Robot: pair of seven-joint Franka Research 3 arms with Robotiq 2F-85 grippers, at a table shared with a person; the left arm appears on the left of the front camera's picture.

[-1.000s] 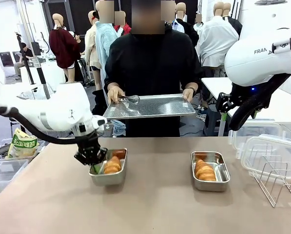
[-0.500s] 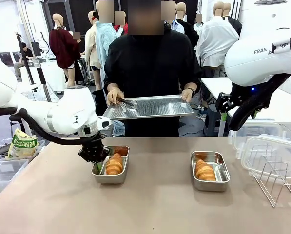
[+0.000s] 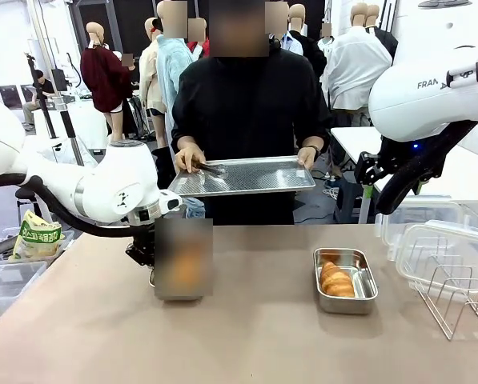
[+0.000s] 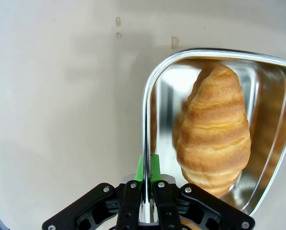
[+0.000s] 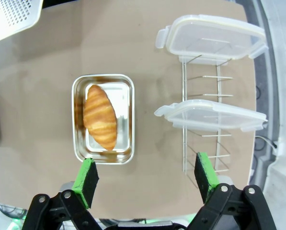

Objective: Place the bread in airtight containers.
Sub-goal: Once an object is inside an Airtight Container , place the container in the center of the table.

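Observation:
In the left wrist view, a shiny steel airtight container (image 4: 147, 91) holds one golden, ridged piece of bread (image 4: 214, 134). My left gripper (image 4: 147, 168) is shut on that tin's left rim. From the front, the left gripper (image 3: 145, 254) sits low at the table's left. A second airtight container (image 3: 346, 282) with bread (image 3: 335, 280) in it stands at centre right. Seen from above, this container (image 5: 125, 84) and its bread (image 5: 99, 117) lie below my right gripper (image 5: 146, 176), which hangs open and holds nothing.
Across the table a person holds a large perforated steel tray (image 3: 247, 176) with tongs on it. Two clear lids (image 5: 212, 31) (image 5: 212, 115) rest on a wire rack (image 5: 205, 148) at the table's right end. Bare tabletop lies between the two tins.
My left arm has swung round and the left tin has slid a little toward the far side with the gripper on its rim. The right arm has not moved.

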